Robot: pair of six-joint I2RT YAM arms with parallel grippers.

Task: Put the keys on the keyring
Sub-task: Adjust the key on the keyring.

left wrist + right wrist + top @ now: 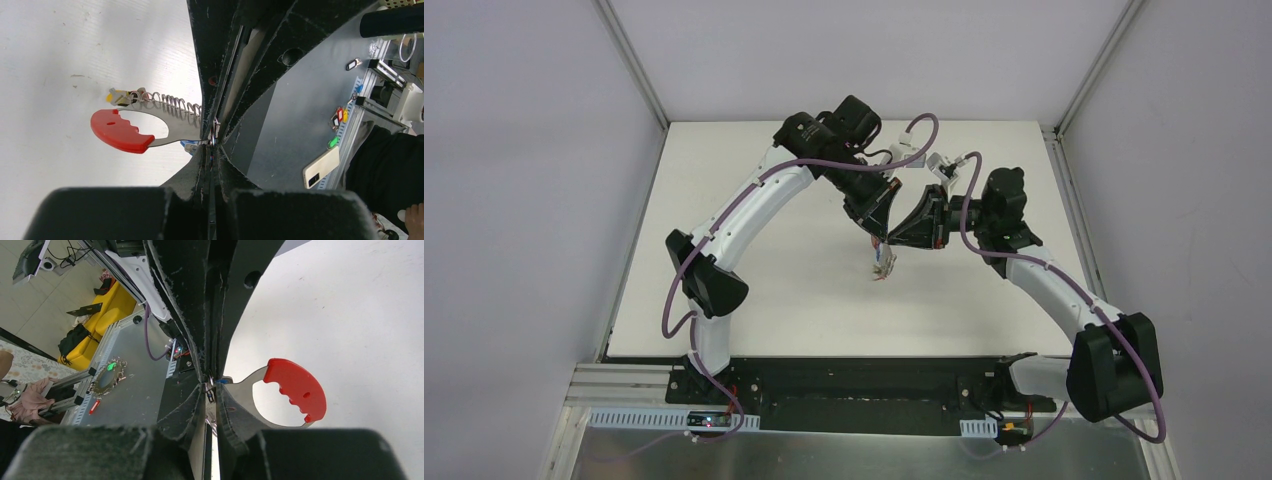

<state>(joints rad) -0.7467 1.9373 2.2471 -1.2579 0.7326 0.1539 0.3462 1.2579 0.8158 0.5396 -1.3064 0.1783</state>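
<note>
The keyring hangs in the air between both grippers, above the middle of the white table (754, 290). In the left wrist view its red half (117, 131) points left and its grey half (170, 125) carries a row of metal clips (167, 104). A key with a yellow tag (111, 97) sits at the far end of the row. My left gripper (212, 145) is shut on the grey end of the keyring. My right gripper (210, 392) is shut tip to tip against it, on a small key with a blue tag (190, 146). From above, the keyring (882, 262) dangles below the meeting fingertips.
The table's back edge meets the grey walls close behind the arms. Beyond the near edge lies a grey metal shelf (300, 110) with a phone (320, 167) and several loose coloured tags (340, 116). The black mounting rail (854, 385) runs along the front.
</note>
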